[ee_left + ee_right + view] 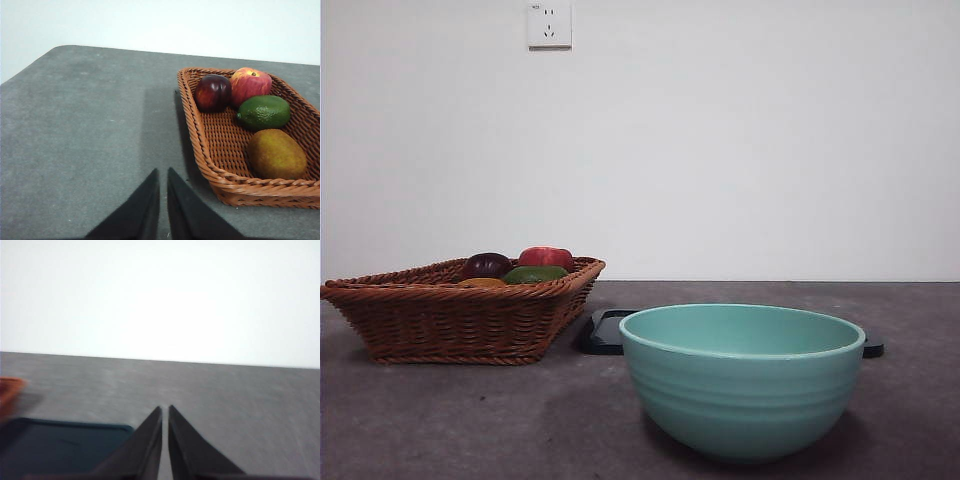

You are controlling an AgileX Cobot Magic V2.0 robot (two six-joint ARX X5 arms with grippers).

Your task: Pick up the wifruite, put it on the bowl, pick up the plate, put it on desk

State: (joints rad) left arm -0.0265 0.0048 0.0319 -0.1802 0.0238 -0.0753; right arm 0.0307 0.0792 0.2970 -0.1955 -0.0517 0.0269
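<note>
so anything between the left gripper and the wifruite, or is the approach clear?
Only the basket wall: the wifruite lies inside, just behind the near rim, so the left gripper, jaws shut over bare desk, has to come over it. The green fruit sits close beside the wifruite; nothing covers it.

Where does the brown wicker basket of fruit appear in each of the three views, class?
Front view: the brown wicker basket sits at left, beside the mint-teal ceramic bowl.
Left wrist view: it fills the right side, fruit inside.
Right wrist view: only a blurred orange edge shows.
Shared landmark: the dark flat plate.
</note>
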